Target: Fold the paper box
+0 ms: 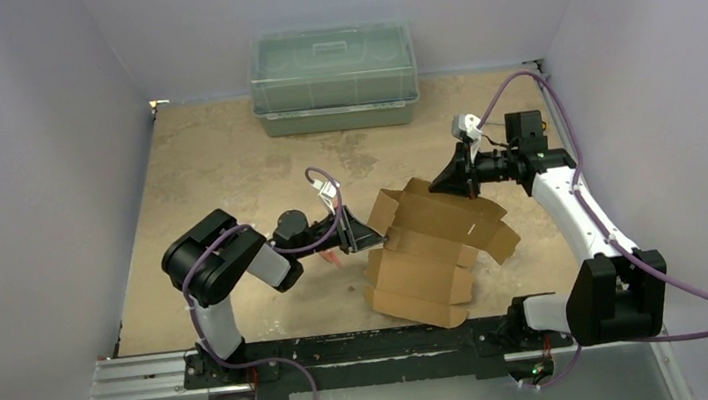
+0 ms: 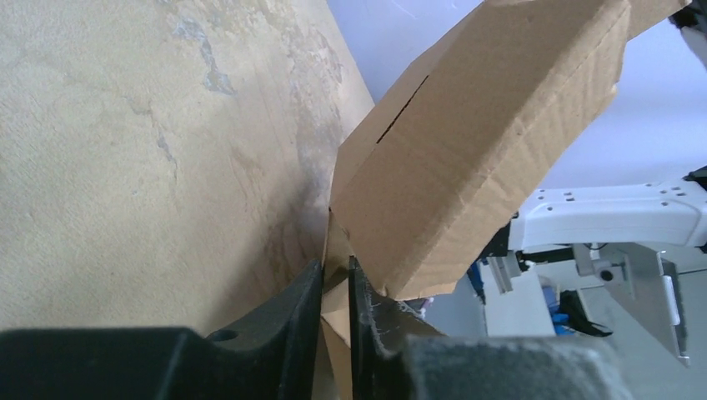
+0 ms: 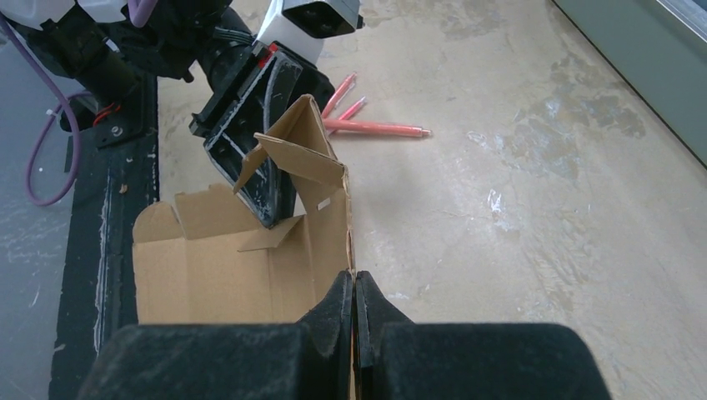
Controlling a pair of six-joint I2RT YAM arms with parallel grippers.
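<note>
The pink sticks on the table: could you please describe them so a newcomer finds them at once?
Start at the tan table, then the left gripper at the paper box. Beside that gripper lie three pink sticks, thin and bright, unlike the brown cardboard.

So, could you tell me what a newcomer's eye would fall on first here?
The half-folded brown cardboard box stands out in the middle of the tan table, gripped at one edge by the right pincer, with the left pincer slightly open at a side flap. A green translucent plastic bin sits at the far edge, and thin pink sticks lie beside the left arm.
</note>
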